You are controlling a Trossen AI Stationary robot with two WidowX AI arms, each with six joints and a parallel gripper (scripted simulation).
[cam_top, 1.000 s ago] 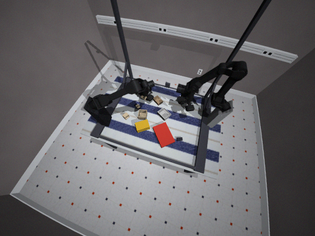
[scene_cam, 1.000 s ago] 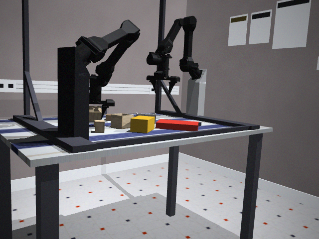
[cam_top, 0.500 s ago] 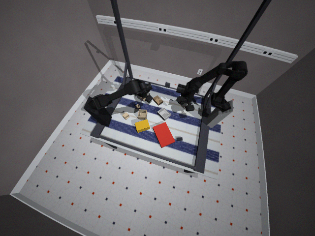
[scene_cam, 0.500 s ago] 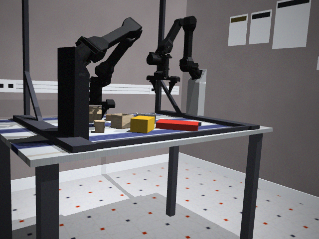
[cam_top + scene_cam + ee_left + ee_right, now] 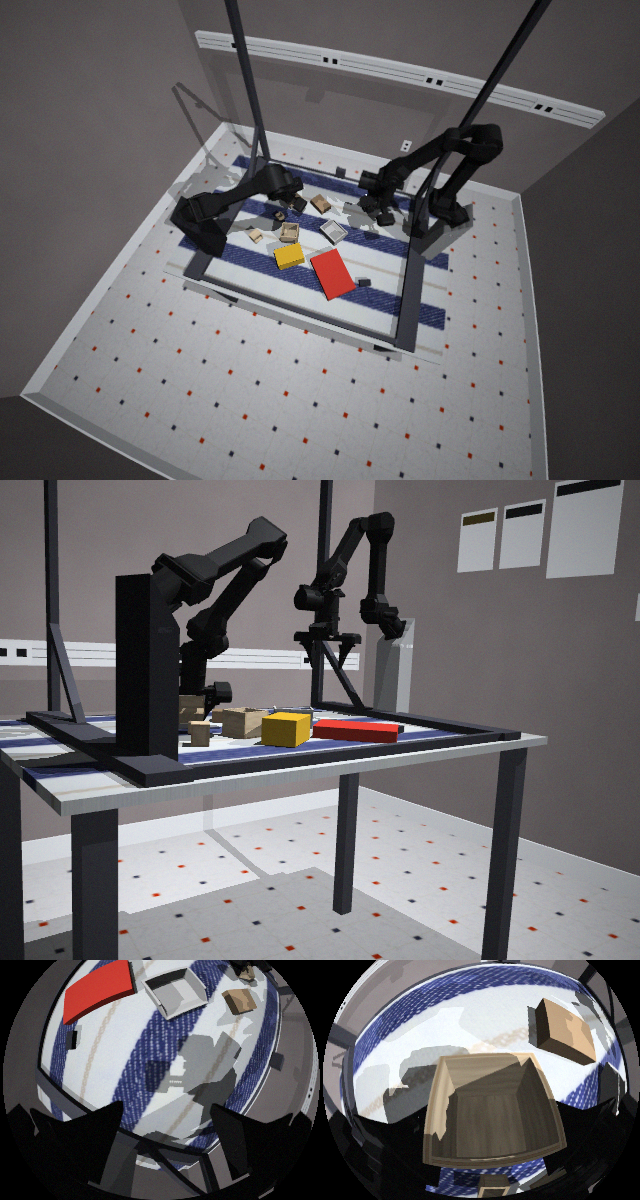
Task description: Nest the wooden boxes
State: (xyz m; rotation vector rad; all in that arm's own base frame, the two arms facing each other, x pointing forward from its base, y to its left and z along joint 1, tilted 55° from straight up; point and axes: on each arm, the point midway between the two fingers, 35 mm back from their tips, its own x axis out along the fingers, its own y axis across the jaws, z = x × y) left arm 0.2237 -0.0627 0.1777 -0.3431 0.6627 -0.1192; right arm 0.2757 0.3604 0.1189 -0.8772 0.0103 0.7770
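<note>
My right gripper (image 5: pixel 294 203) (image 5: pixel 487 1096) is shut on a wooden box (image 5: pixel 191 708) (image 5: pixel 487 1125), held low over the table with its opening towards the wrist camera. My left gripper (image 5: pixel 376 210) (image 5: pixel 326 666) (image 5: pixel 168 1108) is open and empty, high above the table. A larger wooden box (image 5: pixel 290 233) (image 5: pixel 242 723) stands open side up. A brown box (image 5: pixel 320 204) (image 5: pixel 240 1001) (image 5: pixel 570 1035) shows a closed top. A tiny wooden box (image 5: pixel 279 215) (image 5: pixel 493 1191) shows an opening. A small pale wooden piece (image 5: pixel 255 236) (image 5: pixel 199 733) lies beyond it; its opening is unclear.
A grey open tray (image 5: pixel 333 231) (image 5: pixel 182 995) lies mid-table. A yellow block (image 5: pixel 289 255) (image 5: pixel 285 729) stands near the larger wooden box. A red slab (image 5: pixel 332 273) (image 5: pixel 355 731) (image 5: pixel 100 991) and a small dark block (image 5: pixel 364 282) (image 5: pixel 73 1039) lie farther along. Dark rails edge the table.
</note>
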